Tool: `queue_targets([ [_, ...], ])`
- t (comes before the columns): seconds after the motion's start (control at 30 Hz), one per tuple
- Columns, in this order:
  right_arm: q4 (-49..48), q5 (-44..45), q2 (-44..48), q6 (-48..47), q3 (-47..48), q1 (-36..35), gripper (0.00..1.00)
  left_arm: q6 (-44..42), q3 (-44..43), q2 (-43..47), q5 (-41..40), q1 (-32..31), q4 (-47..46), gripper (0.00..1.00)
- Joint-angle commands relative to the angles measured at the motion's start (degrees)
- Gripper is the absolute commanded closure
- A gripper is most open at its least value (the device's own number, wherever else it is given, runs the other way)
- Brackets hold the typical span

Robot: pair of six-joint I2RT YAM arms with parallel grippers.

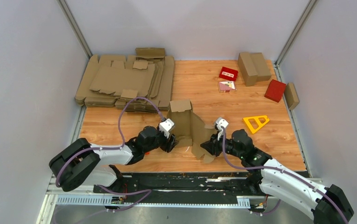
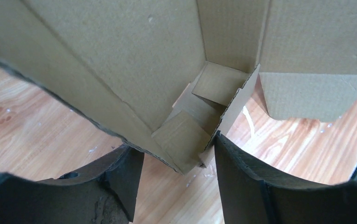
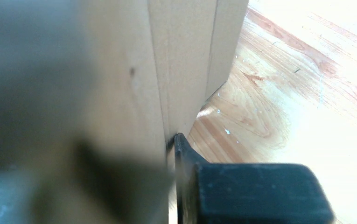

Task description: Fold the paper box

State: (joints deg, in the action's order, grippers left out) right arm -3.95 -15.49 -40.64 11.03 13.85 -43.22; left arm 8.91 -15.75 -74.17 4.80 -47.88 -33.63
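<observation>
Black left tool (image 2: pixel 176 149) is released, its fingers (image 2: pixel 241 177) spread around a lower corner of the box (image 1: pixel 185 122). Right tool (image 1: pixel 209 145) is clenched on a box wall. Between them the half-folded brown box stands on the desk (image 1: pixel 204 88), flaps up. Beyond it, a yellow frame (image 1: pixel 255 122) lies to the right, and flat blanks (image 1: pixel 120 81) are piled far left.

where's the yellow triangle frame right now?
Top view: the yellow triangular frame lies flat on the right half of the table, just right of the paper box held by the right pincer, and nearer the arms than the bigger red box.
</observation>
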Motion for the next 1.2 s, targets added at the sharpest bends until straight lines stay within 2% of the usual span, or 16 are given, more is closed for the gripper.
queue_targets([
  [0.0, -0.4, 0.2, 0.8, 0.6, -0.2, -0.5, 0.84, -0.3, -2.9, -2.0, -4.1, -0.3, -0.5, 0.38],
  [0.23, -0.8, -0.3, 0.1, 0.8, 0.0, -0.5, 0.84, 0.8, -5.5, -5.6, -3.9, -0.3, -1.5, 0.53],
  [0.43, -0.8, -0.1, -1.2, 0.9, 0.3, -0.6, 0.84, 0.9, -6.6, -7.0, -6.9, -0.2, -2.1, 0.58],
  [0.63, -0.9, -0.1, -2.1, 1.6, 0.1, -0.8, 0.85, 2.5, -7.8, -9.2, -10.7, 0.1, -0.4, 0.57],
  [0.7, -0.8, 0.2, -2.0, 1.6, 0.1, -0.8, 0.85, 3.8, -8.2, -9.3, -10.5, 1.4, 0.1, 0.54],
  [0.9, -0.2, 1.8, -2.3, 1.6, 0.7, -0.8, 0.85, 8.6, -5.0, -8.3, -2.1, 8.0, -6.7, 0.40],
  [1.03, -1.0, 1.8, -3.0, 2.1, 1.2, -0.8, 0.85, 7.6, -4.8, -7.5, 0.5, 9.2, -7.6, 0.18],
  [1.17, -1.5, 1.0, -5.5, 1.6, 2.8, -0.8, 0.85, 6.2, -6.0, -8.5, 2.6, 9.5, -7.9, 0.12],
])
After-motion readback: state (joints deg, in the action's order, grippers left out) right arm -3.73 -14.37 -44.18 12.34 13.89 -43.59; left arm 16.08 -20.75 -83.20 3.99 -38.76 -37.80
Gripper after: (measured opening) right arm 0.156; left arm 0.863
